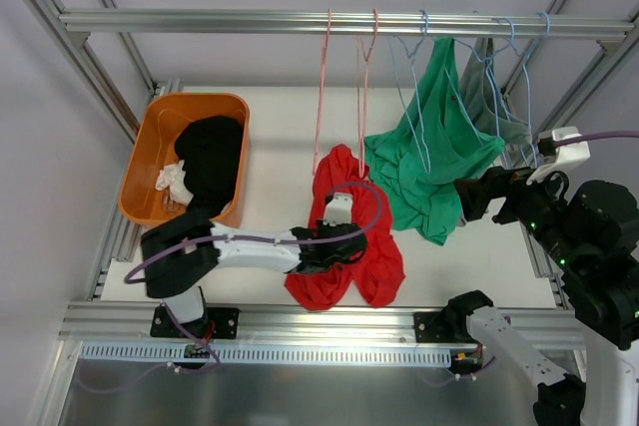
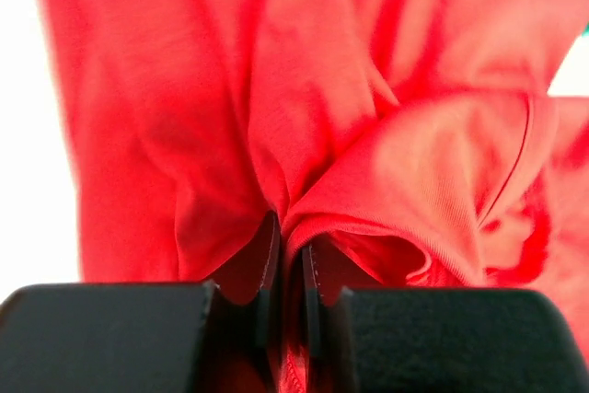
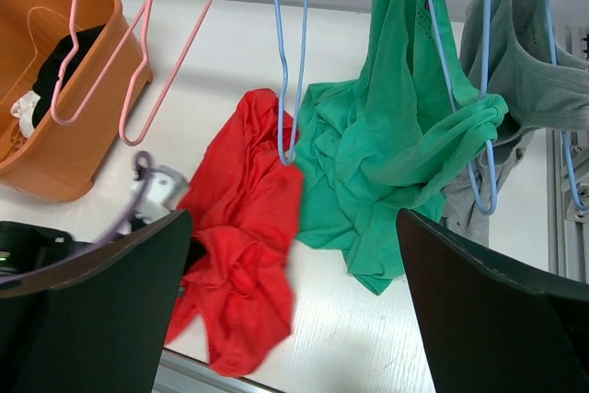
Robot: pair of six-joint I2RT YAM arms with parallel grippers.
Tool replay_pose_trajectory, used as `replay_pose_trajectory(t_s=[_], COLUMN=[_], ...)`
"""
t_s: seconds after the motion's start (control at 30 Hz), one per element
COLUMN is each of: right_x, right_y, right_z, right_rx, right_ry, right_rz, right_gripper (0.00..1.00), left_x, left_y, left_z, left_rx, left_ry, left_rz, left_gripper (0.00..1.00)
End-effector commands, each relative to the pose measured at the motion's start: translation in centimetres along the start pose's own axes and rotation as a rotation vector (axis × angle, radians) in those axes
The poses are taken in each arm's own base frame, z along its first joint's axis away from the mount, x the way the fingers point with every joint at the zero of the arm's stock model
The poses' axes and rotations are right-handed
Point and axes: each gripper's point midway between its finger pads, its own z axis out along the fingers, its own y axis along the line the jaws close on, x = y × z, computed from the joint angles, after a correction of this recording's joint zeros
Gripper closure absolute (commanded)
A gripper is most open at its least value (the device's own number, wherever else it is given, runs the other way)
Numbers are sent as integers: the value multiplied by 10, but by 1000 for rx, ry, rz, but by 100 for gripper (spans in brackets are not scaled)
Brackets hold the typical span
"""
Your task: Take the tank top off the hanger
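Orange bin sits at the far-left corner of the table. There's a black garment piled inside, with a crumpled white cloth on its left. A metal rail runs overhead.

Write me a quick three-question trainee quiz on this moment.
1. True or false: the left jaws are shut on the red tank top.
2. The green tank top hangs from a hanger of which colour? A pink, B blue, C black.
3. Fill in: the large garment in the orange bin is ___.

Key: 1 true; 2 B; 3 black.
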Motion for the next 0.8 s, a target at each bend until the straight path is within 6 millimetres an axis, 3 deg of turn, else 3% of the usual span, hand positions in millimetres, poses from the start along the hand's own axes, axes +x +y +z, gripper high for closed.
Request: replay_pose_trajectory(t_s=[0.0, 0.07, 0.1, 0.17, 0.27, 0.37, 0.53, 0.77], right_x=[-16, -16, -16, -16, -17, -20, -21, -25], right_y=[3, 3, 4, 3, 4, 9, 11, 11], right_z=[-3, -2, -2, -1, -1, -3, -1, -3], right_rx=[-18, -19, -19, -18, -23, -48, -61, -63], right_ry=[-67, -71, -71, -78, -92, -108, -115, -130], right_rz=[-8, -8, -5, -3, 0, 1, 3, 3], right_gripper=[1, 1, 0, 1, 0, 1, 1, 1], left_x=[-27, -37, -54, -68, -105, -133, -176, -258], left_y=[55, 80, 83, 99, 116, 131, 156, 189], left_z=[-44, -60, -78, -95, -139, -170, -219, -309], left_rx=[-139, -187, -162, -181, -146, -149, -210, -338], left_ry=[-111, -167, -217, -271, -387, -481, -608, -772], left_rz=[-50, -48, -89, -86, -164, -187, -177, -206], left_gripper=[100, 100, 100, 100, 100, 100, 100, 100])
